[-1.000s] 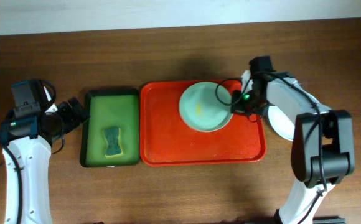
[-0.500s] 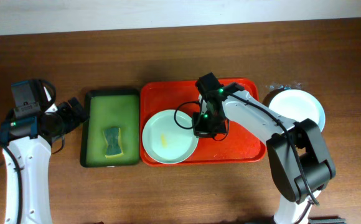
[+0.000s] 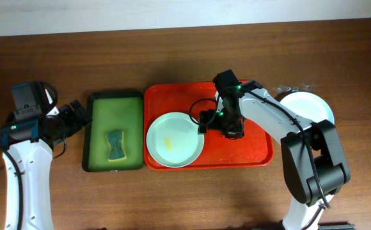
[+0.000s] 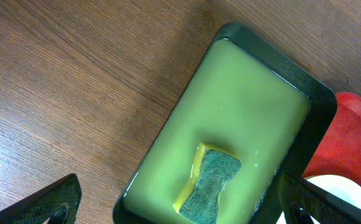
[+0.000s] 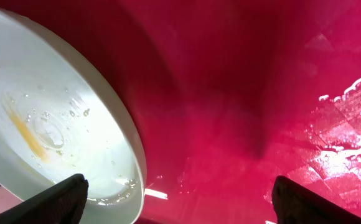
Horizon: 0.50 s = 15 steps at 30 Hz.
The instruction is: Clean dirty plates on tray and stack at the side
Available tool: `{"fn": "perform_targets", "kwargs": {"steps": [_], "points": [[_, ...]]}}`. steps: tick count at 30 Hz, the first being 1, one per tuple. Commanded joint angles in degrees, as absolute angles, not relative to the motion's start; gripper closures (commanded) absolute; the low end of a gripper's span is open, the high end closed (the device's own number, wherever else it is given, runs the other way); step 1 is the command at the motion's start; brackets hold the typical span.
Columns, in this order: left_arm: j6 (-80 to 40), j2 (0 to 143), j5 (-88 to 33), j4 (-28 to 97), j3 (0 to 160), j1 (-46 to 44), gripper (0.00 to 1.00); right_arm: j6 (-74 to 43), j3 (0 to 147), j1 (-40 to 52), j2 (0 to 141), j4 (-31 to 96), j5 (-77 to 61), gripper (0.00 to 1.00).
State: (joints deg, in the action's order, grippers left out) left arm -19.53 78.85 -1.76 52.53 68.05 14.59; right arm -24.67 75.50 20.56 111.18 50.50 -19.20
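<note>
A pale plate (image 3: 174, 139) with a yellow smear at its centre lies on the near left part of the red tray (image 3: 249, 144). In the right wrist view the plate (image 5: 50, 118) is wet and fills the left side, with the tray floor (image 5: 243, 93) beside it. My right gripper (image 3: 219, 124) (image 5: 187, 202) hangs open just right of the plate's rim, one finger over the rim, holding nothing. A white plate (image 3: 308, 108) rests on the table right of the tray, partly hidden by the right arm. My left gripper (image 3: 77, 115) (image 4: 180, 211) is open and empty.
A dark green tray (image 3: 114, 102) of soapy liquid holds a green-and-yellow sponge (image 3: 114, 145) (image 4: 211, 186), left of the red tray. The left wrist view looks down on that green tray (image 4: 317, 118), with the red tray's corner (image 4: 355, 143) at its right.
The right gripper carried the smeared plate from the tray's far middle to its near left, set it down, opened and drew back to the right. The left arm has not moved.
</note>
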Motion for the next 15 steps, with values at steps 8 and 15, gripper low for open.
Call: {"fn": "perform_targets", "kwargs": {"steps": [8, 15], "points": [[-19.0, 77.8, -2.4, 52.4, 69.2, 14.8, 0.01, -23.9, 75.2, 19.9, 109.8, 49.8, -17.3, 0.0], [-19.0, 77.8, -1.7, 49.8, 69.2, 14.8, 0.01, -25.2, 75.2, 20.0, 109.8, 49.7, -17.3, 0.01]]}}
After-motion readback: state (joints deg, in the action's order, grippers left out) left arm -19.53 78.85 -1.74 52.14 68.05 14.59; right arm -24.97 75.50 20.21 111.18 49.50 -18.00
